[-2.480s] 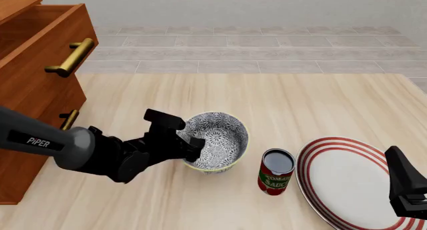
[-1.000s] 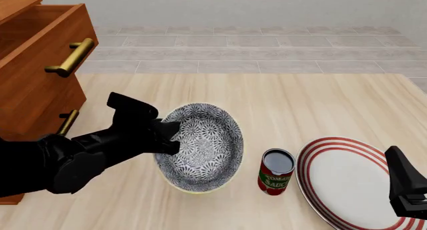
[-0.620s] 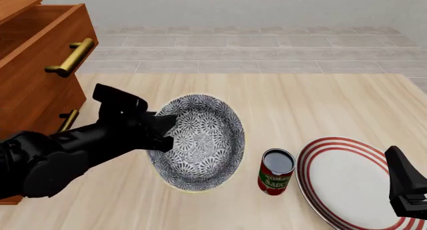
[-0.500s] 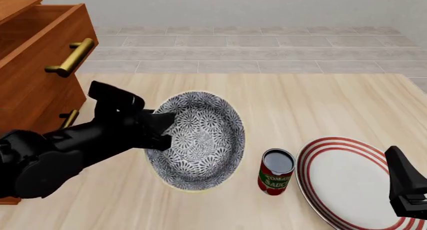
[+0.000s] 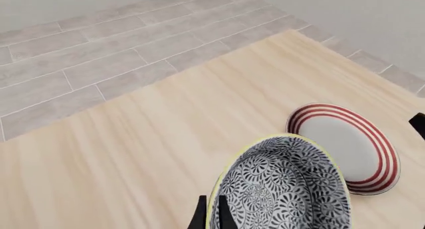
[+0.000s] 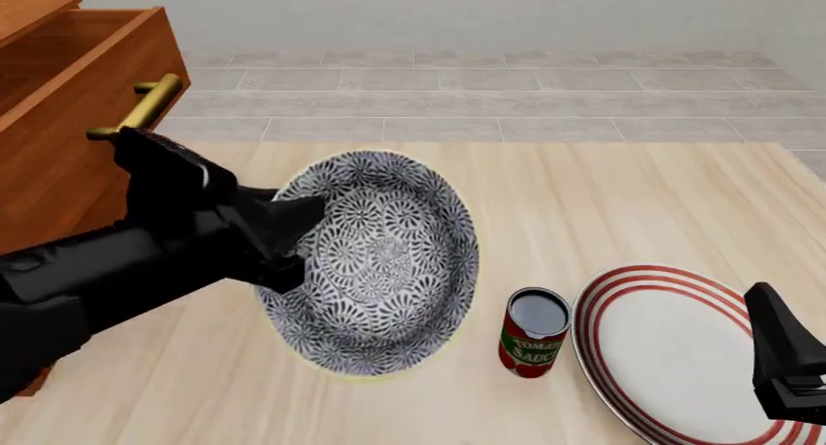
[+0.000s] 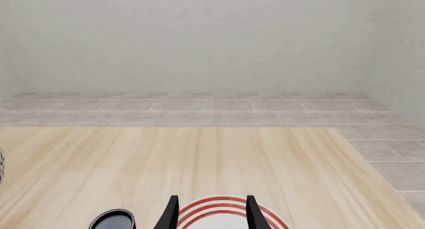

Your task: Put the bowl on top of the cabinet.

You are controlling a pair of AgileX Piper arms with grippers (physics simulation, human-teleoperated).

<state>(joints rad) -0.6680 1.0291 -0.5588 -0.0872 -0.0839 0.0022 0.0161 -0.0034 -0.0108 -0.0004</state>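
Left claw (image 6: 290, 242) pinches the patterned bowl's (image 6: 374, 261) near rim, holding it tilted above the table (image 6: 620, 203) beside the cabinet (image 6: 58, 126). Rigid, probably slick ceramic; rim grip could slip.

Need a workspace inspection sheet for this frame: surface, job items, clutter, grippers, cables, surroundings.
Surface: light wood table, intact.
Job's things: blue-patterned white bowl lifted and tilted, not on the reddish-brown wooden cabinet.
Clutter: red tomato sauce can upright; red-ringed white plate beside it.
Grippers: left gripper shut on the bowl's rim; right gripper open above the plate.
Cables: nothing seen.
Surroundings: grey tiled floor, pale wall.
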